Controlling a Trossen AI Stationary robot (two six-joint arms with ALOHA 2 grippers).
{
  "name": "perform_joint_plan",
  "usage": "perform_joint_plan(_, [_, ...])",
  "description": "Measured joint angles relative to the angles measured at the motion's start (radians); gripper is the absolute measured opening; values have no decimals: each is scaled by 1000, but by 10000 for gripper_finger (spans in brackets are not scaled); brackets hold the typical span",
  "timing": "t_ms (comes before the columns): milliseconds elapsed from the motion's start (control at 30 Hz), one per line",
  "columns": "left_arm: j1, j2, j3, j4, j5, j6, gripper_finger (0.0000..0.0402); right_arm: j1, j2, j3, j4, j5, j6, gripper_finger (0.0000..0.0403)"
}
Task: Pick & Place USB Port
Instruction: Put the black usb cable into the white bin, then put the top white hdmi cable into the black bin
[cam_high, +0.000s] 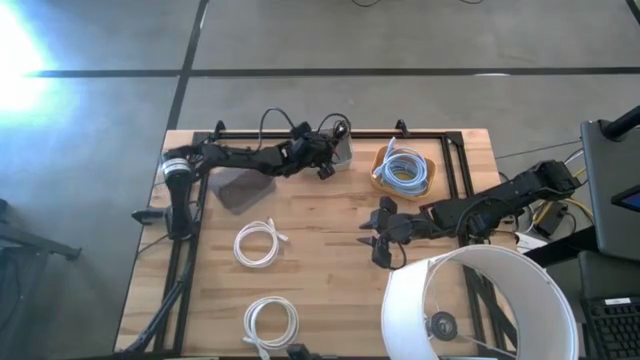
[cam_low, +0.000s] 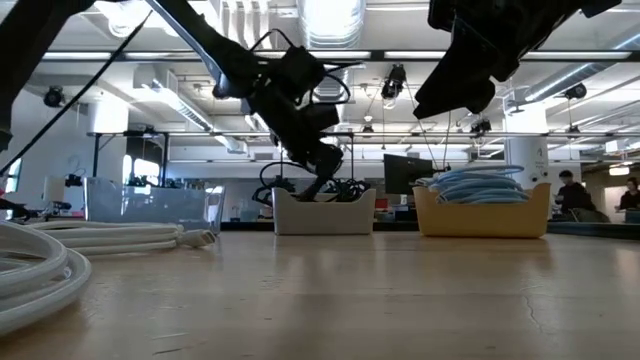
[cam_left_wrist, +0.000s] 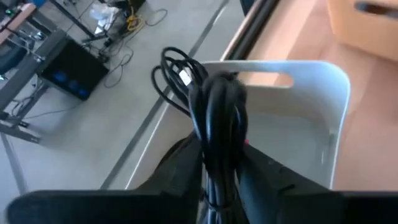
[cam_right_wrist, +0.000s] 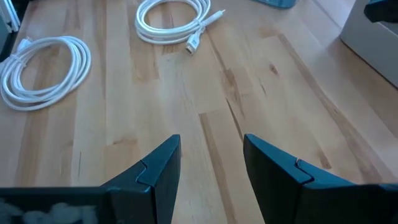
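My left gripper is at the table's far side, over the white bin, shut on a coiled black cable. In the low view the gripper hangs just above the white bin. My right gripper hovers open above the bare wood near the table's middle, holding nothing. Two white cable coils lie flat on the table, one near the middle-left and one at the near edge. A tan bin holds light blue cables. My left gripper pinches the black cable bundle between its two fingers, several strands together. The fingers slant down toward the white bin. The coil's loops stick out past the fingertips, clear of the table, above the bin's opening.
A clear plastic lid or tray lies left of the white bin. A black frame rail runs along the table's far edge. A white lampshade-like cylinder stands at the near right corner. Open wood lies between the white coils and my right gripper.
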Motion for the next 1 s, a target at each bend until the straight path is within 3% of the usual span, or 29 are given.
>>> perform_joint_plan(233, [-13,13,102,-124,-1,-40,178,0,0,-21,2,0,8,171])
perform_joint_plan(333, [-26,-7,155,-243,46,-83,200,0,0,-36,6,-1,24,171])
perform_joint_plan(633, [-102,-132,286,-642,221,-243,205,1,0,-92,60,-3,38,171])
perform_joint_plan(867, [-302,-338,87,-656,238,-316,192,1,0,-102,63,-3,29,171])
perform_joint_plan(1000, [-436,-455,-67,-648,223,-461,191,1,0,-105,62,-3,29,171])
